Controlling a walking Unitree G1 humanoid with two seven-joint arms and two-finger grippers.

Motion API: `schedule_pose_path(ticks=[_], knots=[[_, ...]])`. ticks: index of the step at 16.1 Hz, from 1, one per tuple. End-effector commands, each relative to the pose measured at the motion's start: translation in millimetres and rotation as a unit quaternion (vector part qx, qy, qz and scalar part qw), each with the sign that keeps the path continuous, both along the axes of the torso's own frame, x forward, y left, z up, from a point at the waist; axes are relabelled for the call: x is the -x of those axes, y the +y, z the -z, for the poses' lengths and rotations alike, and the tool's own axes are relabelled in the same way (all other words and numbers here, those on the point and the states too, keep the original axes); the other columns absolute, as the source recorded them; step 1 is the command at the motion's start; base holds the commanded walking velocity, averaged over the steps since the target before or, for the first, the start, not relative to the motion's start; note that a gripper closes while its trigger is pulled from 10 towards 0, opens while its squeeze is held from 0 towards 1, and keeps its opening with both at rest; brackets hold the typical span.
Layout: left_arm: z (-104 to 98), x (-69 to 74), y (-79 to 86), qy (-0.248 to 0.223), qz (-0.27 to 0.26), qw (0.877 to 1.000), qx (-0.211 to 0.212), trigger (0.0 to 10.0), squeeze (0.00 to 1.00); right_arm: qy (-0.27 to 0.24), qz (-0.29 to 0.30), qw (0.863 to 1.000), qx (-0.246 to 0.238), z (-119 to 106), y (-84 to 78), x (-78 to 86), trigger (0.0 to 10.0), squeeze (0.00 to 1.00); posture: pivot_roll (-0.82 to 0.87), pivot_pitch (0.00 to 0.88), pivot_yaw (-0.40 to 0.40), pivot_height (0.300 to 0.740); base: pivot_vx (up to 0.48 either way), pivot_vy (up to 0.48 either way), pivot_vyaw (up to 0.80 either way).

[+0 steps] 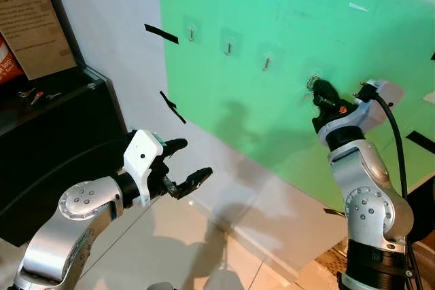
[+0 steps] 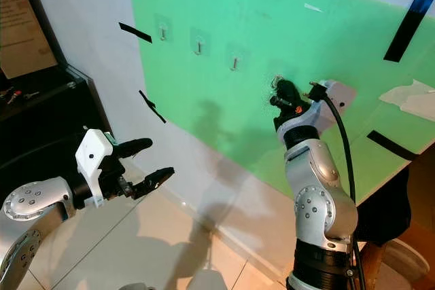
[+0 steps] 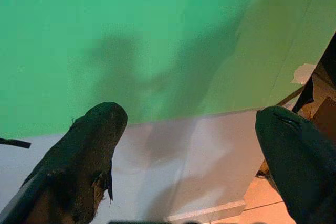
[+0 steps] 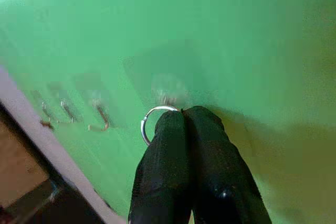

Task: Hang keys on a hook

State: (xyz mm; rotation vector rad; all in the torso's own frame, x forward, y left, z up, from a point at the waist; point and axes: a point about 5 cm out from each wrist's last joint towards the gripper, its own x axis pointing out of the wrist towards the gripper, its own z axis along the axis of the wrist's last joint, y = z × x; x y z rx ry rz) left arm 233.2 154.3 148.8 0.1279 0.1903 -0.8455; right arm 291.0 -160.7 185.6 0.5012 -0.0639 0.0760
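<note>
The key ring [image 4: 153,124], a thin silver loop, was pinched between the closed black fingers of the right gripper [image 4: 184,116], its free arc sticking out to one side of the fingertips; the keys themselves could not be made out. The gripper was pressed up to the green panel [image 1: 285,45] at the rightmost hook [image 1: 314,81] of a row of four, and in the right wrist view the ring sat just beside that blurred hook, touching or nearly so; whether it had caught on the hook could not be told. The task therefore looked close to its end: the ring had been brought to the hook, and what seemed left was to seat the loop over the prong, let go and draw back. The three other hooks [image 1: 229,47] further left along the panel hung bare. The panel lay flat against the white wall [image 1: 115,45], so the right arm had no room ahead, only back toward the robot and sideways, with strips of black tape [image 1: 161,33] scattered on the wall. The left gripper [image 1: 182,168] was low and to the left, its fingers spread apart and holding nothing, well apart from the hooks and over the pale tiled floor [image 1: 204,249]. A dark cabinet [image 1: 47,140] stood at the far left, close to the left arm.
</note>
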Motion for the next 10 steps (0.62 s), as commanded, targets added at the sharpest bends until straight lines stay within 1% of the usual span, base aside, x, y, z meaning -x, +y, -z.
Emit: schedule_pose_path(ticks=[1, 6, 7, 10], knots=[[-2, -0.6, -1.4, -0.001, 0.006, 1.000, -0.003, 10.0, 0.00, 0.012, -0.010, 1.000, 0.009, 4, 2.5, 0.7, 10.0, 0.00, 0.07, 0.000, -0.048, 0.740, 0.000, 0.000, 0.00], [-1, -1.1, -1.8, 0.000, 0.007, 1.000, -0.002, 10.0, 0.00, 0.020, -0.038, 0.998, 0.037, 7, 8.6, 2.3, 10.0, 0.00, 0.07, 0.000, -0.049, 0.740, 0.000, 0.000, 0.00], [-1, -0.9, -2.0, 0.000, 0.006, 1.000, -0.002, 10.0, 0.00, 0.035, -0.039, 0.997, 0.049, 12, 8.0, 3.4, 10.0, 0.00, 0.07, 0.000, -0.049, 0.740, 0.000, 0.000, 0.00], [-1, -1.2, -1.5, 0.000, 0.005, 1.000, -0.003, 10.0, 0.00, 0.040, -0.045, 0.997, 0.052, 14, 7.0, 5.6, 10.0, 0.00, 0.08, 0.000, -0.051, 0.740, 0.000, 0.000, 0.00]])
